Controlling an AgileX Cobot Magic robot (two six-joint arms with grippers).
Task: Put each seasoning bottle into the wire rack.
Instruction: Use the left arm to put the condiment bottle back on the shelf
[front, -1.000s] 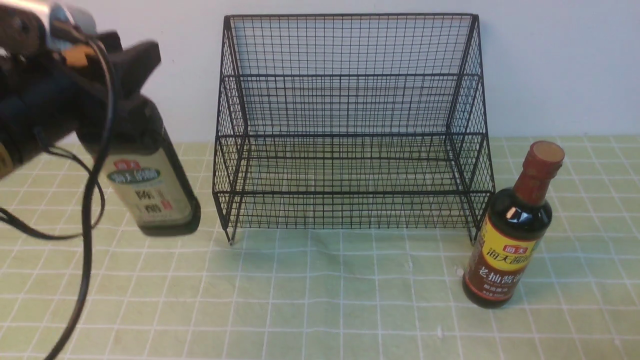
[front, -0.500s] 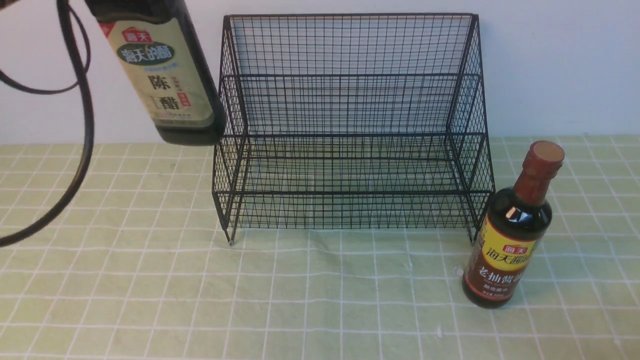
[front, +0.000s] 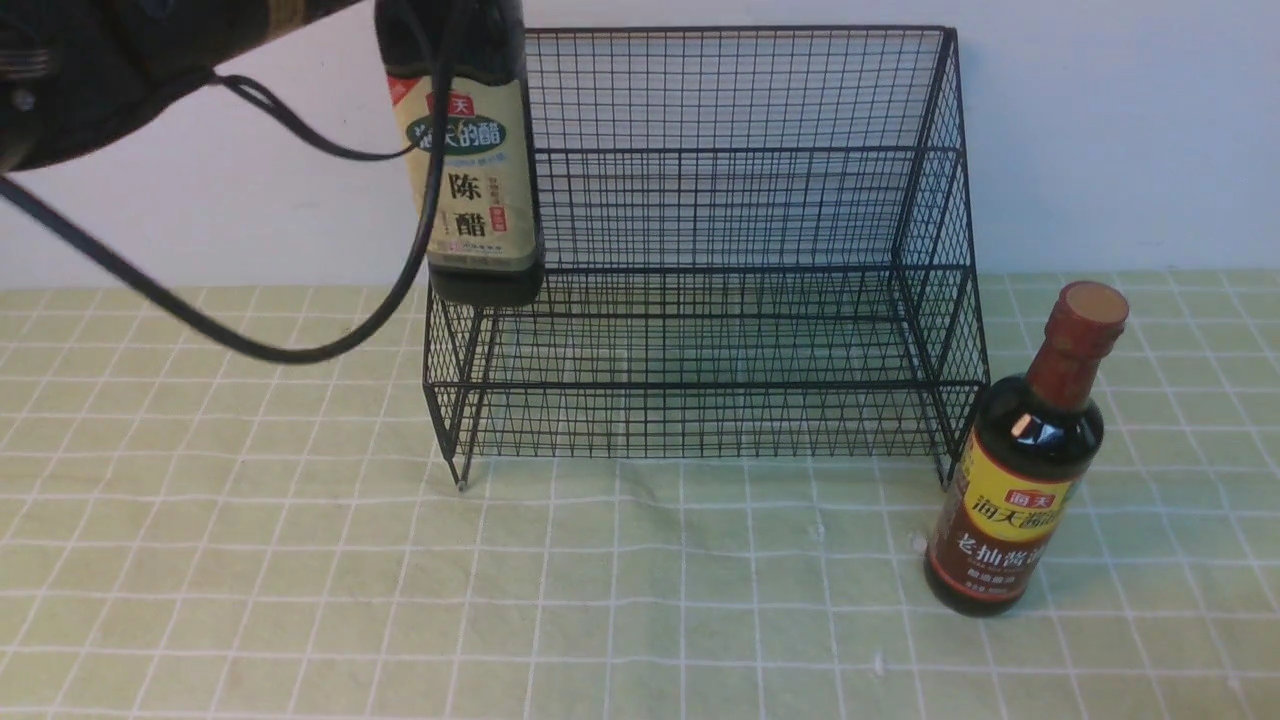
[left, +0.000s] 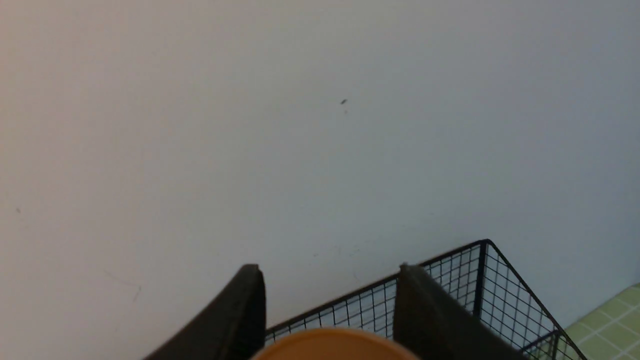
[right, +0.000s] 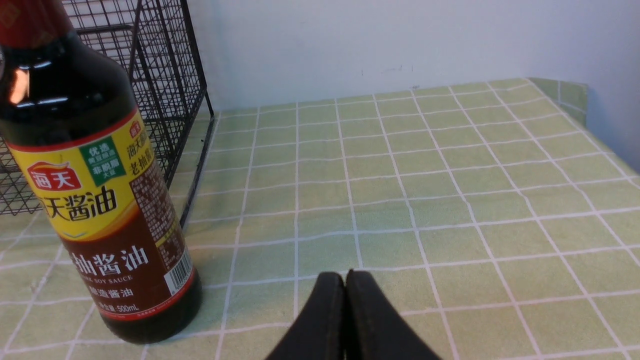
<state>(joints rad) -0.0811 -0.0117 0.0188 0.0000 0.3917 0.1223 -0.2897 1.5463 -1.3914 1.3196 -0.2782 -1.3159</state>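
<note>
The squarish dark bottle with beige label (front: 470, 180) hangs in the air at the left end of the black wire rack (front: 700, 260), its base level with the upper tier's front edge. My left gripper (left: 327, 272) is shut on it; its gold cap (left: 332, 347) shows between the fingers, with the rack's top edge (left: 450, 290) behind. The gripper itself is cut off at the top of the front view. The round long-necked bottle with red-brown cap (front: 1020, 460) stands on the table by the rack's right front leg. My right gripper (right: 345, 275) is shut and empty, low beside that bottle (right: 95, 190).
A green checked cloth (front: 640, 580) covers the table. A white wall stands right behind the rack. The left arm's black cable (front: 300, 350) loops down left of the rack. The table's right edge (right: 600, 135) shows in the right wrist view.
My left gripper has lifted the squarish bottle off the table at the left and carried it up and right to the rack's left end. The round bottle and right gripper have not moved.
</note>
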